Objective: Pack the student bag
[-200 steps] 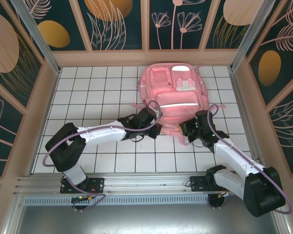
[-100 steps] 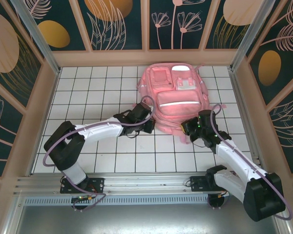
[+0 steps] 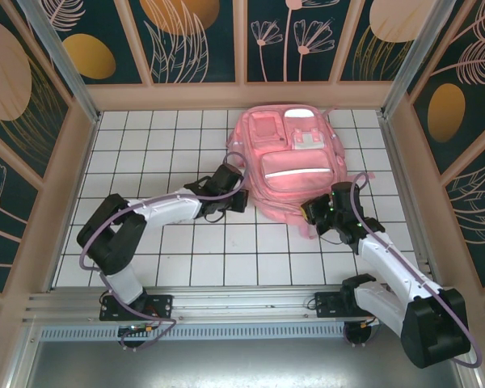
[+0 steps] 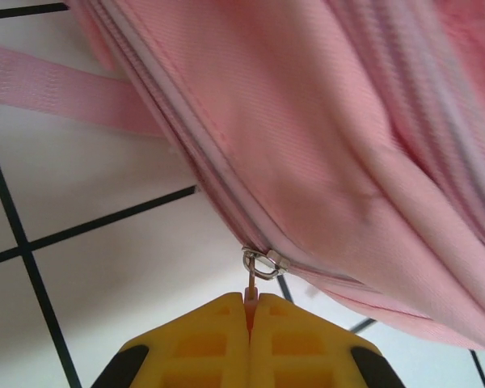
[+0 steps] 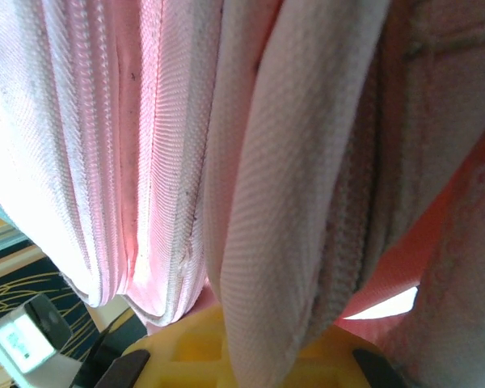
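Left fingers (image 4: 214,327) pinch the zipper pull (image 4: 259,265) to slide it; right fingers (image 5: 186,354) clamp the student bag (image 3: 284,158) steady.

left arm (image 3: 166,208): extended forward-right, elbow bent | left gripper (image 4: 250,301): jaws pressed together, pinching the zipper pull (image 4: 251,279) | right arm (image 3: 384,259): extended forward-left | right gripper (image 3: 311,212): jaws closed on a fold of the student bag (image 3: 287,158)

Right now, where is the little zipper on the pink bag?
In the left wrist view, the zipper pull sits at the bag's edge, pinched by the left end effector.
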